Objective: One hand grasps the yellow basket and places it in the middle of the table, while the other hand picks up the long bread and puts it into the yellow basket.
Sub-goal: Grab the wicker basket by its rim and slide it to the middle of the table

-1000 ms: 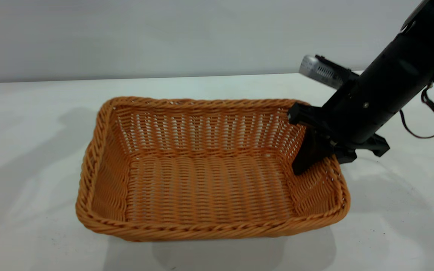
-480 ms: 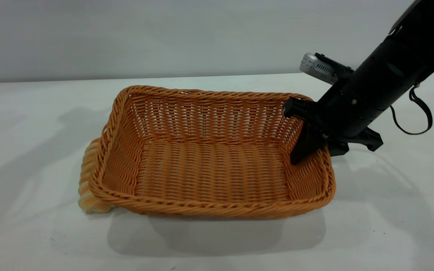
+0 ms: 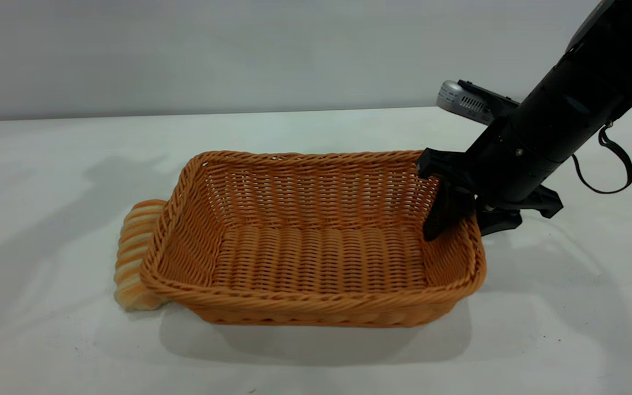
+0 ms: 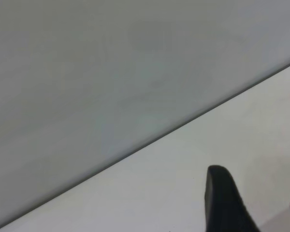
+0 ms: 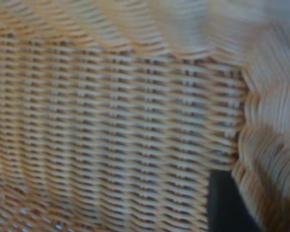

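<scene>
Currently, your stock stands as follows.

Yellow basket [image 3: 316, 258]: woven, openwork, sitting about midway along the tabletop [image 3: 47, 164], nearer its front edge. You will likely find it light and fairly stiff, with a braided rim that gives a firm pinch anywhere along it.

Right gripper [image 3: 461, 219]: straddling the basket's short wall on the side toward the tabletop's right edge, one finger inside, one outside. Whether the basket rests flat or is lifted slightly at that end is hard to say.

Long bread [image 3: 132, 252]: striped loaf lying on the tabletop just beside the basket's opposite short wall, apparently touching it, toward the left edge. You should judge it soft and light; take it across its middle with a gentle squeeze. Part of it is hidden behind the basket's corner.

Left gripper [image 4: 253, 203]: out of the exterior view. Its wrist view shows one dark finger and the sliver of another set apart over bare tabletop, so it reads as spread, holding nothing.
</scene>
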Motion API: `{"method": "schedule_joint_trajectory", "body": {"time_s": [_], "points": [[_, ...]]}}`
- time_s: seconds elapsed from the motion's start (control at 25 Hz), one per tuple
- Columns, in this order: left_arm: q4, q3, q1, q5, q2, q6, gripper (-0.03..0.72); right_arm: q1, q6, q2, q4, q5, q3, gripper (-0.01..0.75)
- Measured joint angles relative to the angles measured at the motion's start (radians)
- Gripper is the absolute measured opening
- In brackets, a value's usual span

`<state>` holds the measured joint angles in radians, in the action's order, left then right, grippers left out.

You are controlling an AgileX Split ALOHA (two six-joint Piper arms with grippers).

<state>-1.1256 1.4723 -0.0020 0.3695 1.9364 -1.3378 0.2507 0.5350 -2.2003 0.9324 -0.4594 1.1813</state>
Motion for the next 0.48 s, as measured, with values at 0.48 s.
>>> {"method": "schedule_joint_trajectory", "body": {"time_s": [0.48], "points": [[0.0,0.0,0.0,0.0,0.0,0.0,0.405,-0.014,0.0,0.001,-0.042,0.0,0.0,0.497]]}}
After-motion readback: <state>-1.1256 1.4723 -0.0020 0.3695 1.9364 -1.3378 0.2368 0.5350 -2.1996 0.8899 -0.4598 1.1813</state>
